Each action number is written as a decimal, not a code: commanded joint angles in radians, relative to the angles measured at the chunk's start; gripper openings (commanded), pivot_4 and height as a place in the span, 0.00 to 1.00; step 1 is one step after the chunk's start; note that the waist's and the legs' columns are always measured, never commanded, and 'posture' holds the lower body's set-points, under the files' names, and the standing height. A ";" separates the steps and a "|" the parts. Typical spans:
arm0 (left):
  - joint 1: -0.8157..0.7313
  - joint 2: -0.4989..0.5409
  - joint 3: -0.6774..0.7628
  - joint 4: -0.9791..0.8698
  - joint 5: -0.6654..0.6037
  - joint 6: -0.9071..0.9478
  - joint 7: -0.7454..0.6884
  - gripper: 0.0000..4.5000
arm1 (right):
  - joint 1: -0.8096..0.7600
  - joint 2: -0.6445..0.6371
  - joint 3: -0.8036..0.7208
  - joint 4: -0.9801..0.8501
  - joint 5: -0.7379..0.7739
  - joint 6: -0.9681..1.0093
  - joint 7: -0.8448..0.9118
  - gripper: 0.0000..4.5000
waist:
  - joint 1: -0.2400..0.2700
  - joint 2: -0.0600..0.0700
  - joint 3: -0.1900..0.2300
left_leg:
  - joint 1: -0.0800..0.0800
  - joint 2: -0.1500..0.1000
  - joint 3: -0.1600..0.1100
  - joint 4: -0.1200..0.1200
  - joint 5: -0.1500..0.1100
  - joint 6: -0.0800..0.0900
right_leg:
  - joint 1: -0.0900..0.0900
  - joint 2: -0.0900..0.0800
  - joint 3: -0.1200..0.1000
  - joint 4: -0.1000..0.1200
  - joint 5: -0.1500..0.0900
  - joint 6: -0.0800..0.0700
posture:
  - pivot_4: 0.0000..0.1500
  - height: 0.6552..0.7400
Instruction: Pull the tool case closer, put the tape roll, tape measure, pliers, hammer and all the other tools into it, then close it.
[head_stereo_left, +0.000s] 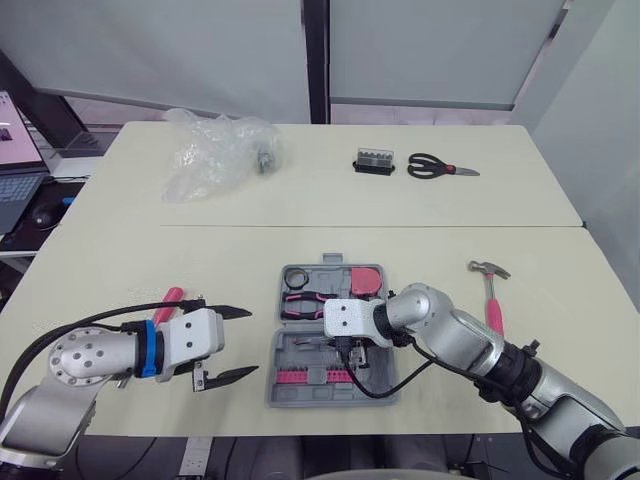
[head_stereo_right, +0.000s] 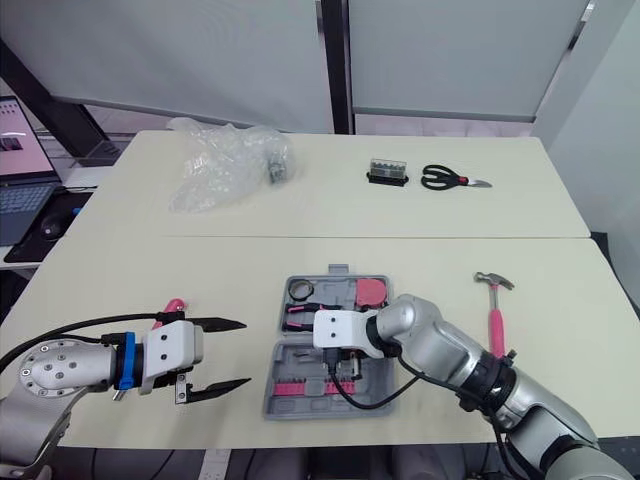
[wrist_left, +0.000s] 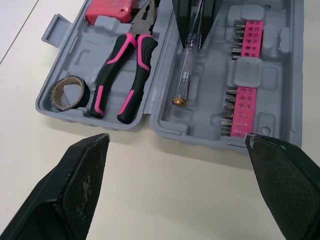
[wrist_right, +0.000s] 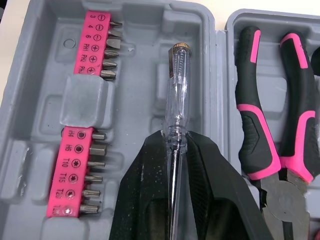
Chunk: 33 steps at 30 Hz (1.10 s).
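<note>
The grey tool case (head_stereo_left: 300, 392) lies open at the table's front middle. Its far half holds the tape roll (wrist_left: 70, 92), the pink-and-black pliers (wrist_left: 122, 75) and the pink tape measure (wrist_left: 110, 11). The near half carries pink bit strips (wrist_left: 247, 50). My right gripper (wrist_right: 175, 142) is over the near half, shut on a clear-handled screwdriver (wrist_right: 175, 90) whose handle end points into the tray. My left gripper (head_stereo_left: 250, 342) is open just left of the case with nothing in it. The pink-handled hammer (head_stereo_left: 492, 305) lies on the table right of the case.
A pink-handled tool (head_stereo_left: 170, 298) lies beside my left wrist. Scissors (head_stereo_left: 440, 168), a small black box (head_stereo_left: 374, 162) and a crumpled plastic bag (head_stereo_left: 215, 150) sit at the far side. A laptop (head_stereo_left: 15, 165) stands off the table's left.
</note>
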 joint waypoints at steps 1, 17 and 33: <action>-0.010 -0.002 0.000 -0.046 -0.014 0.016 0.009 1.00 | -0.018 0.024 -0.015 0.005 -0.015 -0.025 -0.007 0.06 | 0.000 0.000 0.000 | 0.000 0.000 0.000 0.000 0.000 0.000 | 0.000 0.000 0.000 0.000 0.000 0.000 | 1.00 1.00; -0.003 -0.011 -0.006 -0.105 -0.022 0.068 0.026 1.00 | -0.019 0.042 -0.056 -0.002 -0.011 -0.111 0.023 0.47 | 0.000 0.000 0.000 | 0.000 0.000 0.000 0.000 0.000 0.000 | 0.000 0.000 0.000 0.000 0.000 0.000 | 1.00 1.00; -0.034 -0.048 -0.023 -0.104 -0.040 0.069 0.030 1.00 | 0.021 0.030 -0.092 0.029 -0.016 -0.242 0.049 0.01 | 0.001 0.000 0.000 | 0.000 0.000 0.000 0.000 0.000 0.000 | 0.000 0.000 0.000 0.000 0.000 0.000 | 1.00 1.00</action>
